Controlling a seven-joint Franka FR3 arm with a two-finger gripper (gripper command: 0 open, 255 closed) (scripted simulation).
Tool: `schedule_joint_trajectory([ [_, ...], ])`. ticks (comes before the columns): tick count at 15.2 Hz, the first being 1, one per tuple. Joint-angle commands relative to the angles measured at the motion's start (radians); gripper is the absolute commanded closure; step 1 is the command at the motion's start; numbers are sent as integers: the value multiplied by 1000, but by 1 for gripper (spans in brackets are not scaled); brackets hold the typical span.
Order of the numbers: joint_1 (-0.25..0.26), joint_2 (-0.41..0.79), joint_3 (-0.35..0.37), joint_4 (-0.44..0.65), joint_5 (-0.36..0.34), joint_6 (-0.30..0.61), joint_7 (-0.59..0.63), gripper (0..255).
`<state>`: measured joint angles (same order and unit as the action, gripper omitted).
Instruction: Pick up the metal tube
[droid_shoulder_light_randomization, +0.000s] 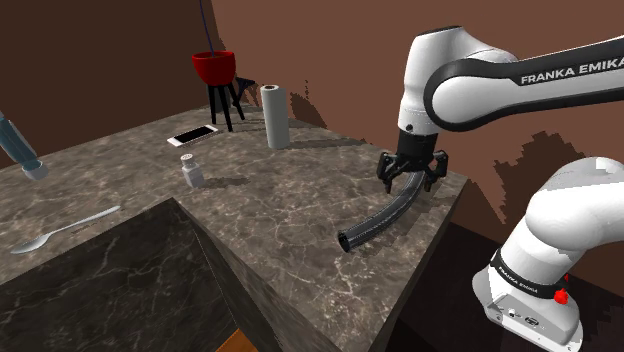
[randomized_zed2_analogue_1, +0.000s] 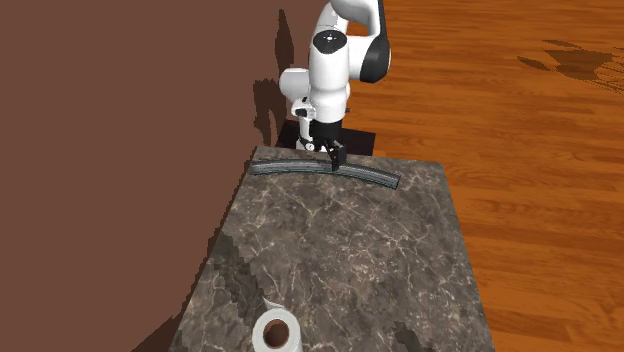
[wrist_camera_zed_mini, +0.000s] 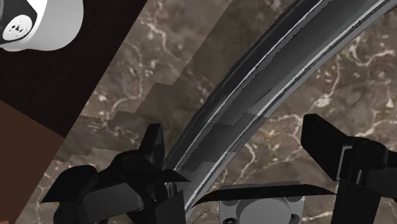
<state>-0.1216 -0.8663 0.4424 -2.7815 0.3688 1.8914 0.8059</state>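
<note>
The white arm (droid_shoulder_light_randomization: 470, 70) is reaching down over the marble-patterned tabletop (droid_shoulder_light_randomization: 280, 195), its black jaws standing spread on either side of a dark, curved tube (droid_shoulder_light_randomization: 385, 212). The tube is lying along the tabletop's edge nearest the arm's base, with one open end pointing toward the shoulder view's lower left. In the wrist view one finger (wrist_camera_zed_mini: 154, 146) is sitting just beside the tube, and the other is standing clear of it. Well apart, toward the far corner, a white paper towel roll (droid_shoulder_light_randomization: 275, 116), a red bowl (droid_shoulder_light_randomization: 214, 66) on a black stand, a phone (droid_shoulder_light_randomization: 192, 135) and a small shaker (droid_shoulder_light_randomization: 192, 172) are resting. A spoon (droid_shoulder_light_randomization: 62, 230) is lying near the sunken basin.
</note>
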Motion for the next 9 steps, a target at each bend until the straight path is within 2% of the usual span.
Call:
schedule_joint_trajectory([
  [1,1,20,16,-17,13,37,5,0],
  [6,4,36,29,-43,25,79,3,0],
  [7,3,36,28,-42,24,78,3,255],
  [9,3,35,28,-42,24,77,3,255],
])
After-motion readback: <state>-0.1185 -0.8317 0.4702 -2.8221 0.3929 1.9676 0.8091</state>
